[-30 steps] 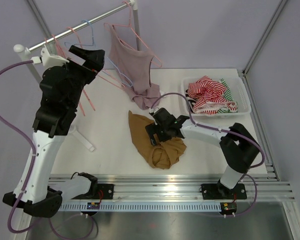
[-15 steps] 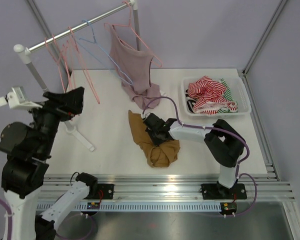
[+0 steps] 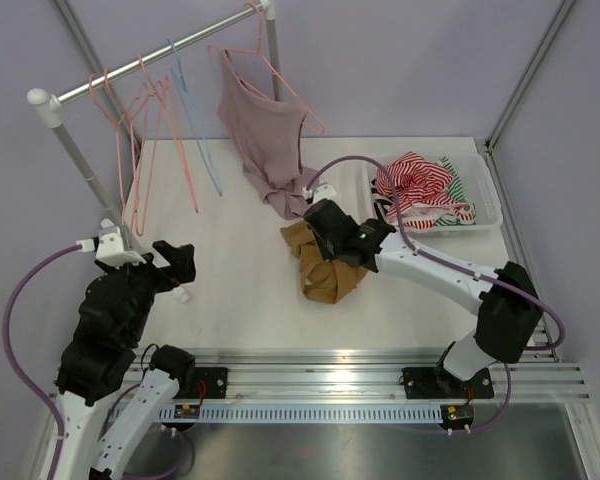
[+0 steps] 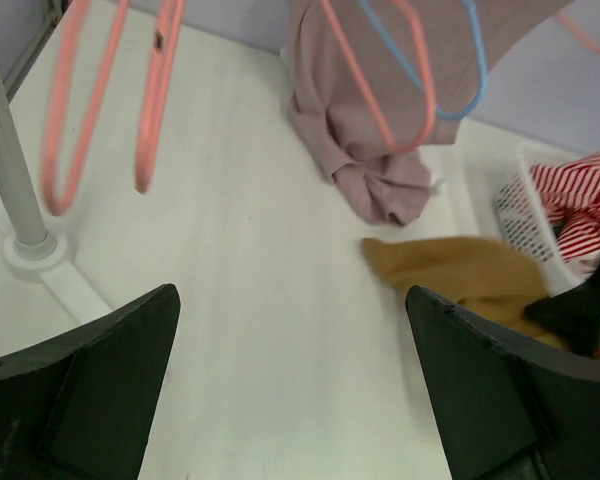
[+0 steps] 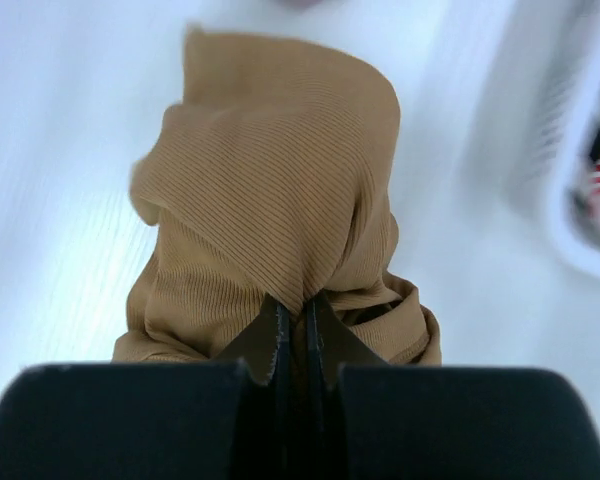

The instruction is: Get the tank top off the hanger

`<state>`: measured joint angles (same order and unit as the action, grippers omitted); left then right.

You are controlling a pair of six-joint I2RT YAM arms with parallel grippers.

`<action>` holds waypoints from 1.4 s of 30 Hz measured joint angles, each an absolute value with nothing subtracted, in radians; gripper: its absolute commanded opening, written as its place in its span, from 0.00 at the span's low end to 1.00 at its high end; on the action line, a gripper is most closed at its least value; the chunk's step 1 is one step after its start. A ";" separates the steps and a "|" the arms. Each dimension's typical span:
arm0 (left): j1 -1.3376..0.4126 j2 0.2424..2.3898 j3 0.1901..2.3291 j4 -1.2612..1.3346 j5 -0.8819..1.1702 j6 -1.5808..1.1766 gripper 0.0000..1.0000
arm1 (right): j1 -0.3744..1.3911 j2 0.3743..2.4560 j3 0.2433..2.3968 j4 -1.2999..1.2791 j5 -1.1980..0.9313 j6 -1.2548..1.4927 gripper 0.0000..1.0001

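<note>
- Tan top [image 5: 270,190] was held bunched above the table [image 3: 230,280], off any hanger, near the basket [image 3: 490,205].
- Right gripper [image 5: 292,312] was clenched on a raised fold of it.
- Mauve tank top [image 3: 265,135] hung on its pink hanger [image 3: 311,122] just beside.
- Left gripper [image 4: 290,300] was released, empty.
- Best to lift straight up, clear of the mauve hem.
- Bite depth was unclear; the right wrist view was blurred.

A metal clothes rail [image 3: 150,62] crosses the white table's [image 3: 230,290] far left corner. A mauve tank top [image 3: 265,135] hangs on a pink wire hanger [image 3: 285,80] at the rail's right end, with empty wire hangers [image 3: 140,130] to its left. A brown ribbed cloth [image 3: 325,275] is held above mid-table. Striped clothes [image 3: 420,185] lie in a white plastic basket [image 3: 490,195] at the far right corner.
</note>
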<state>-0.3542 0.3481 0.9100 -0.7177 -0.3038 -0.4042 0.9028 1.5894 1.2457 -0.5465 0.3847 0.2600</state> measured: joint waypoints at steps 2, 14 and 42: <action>-0.354 0.345 0.850 -0.716 -0.303 -0.388 0.99 | 0.880 1.552 1.296 -0.577 0.432 0.251 0.00; -0.354 0.404 0.790 -0.705 -0.265 -0.343 0.99 | 0.607 1.503 1.599 -0.717 0.629 0.163 0.00; -0.351 0.429 0.790 -0.701 -0.228 -0.336 0.99 | 0.133 2.051 1.622 -0.647 0.155 0.244 0.08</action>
<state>-0.3508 0.4286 0.7898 -0.7010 -0.2279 -0.3363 0.1329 2.0514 1.6218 -0.6468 0.1547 0.2440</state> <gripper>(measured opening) 0.988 0.050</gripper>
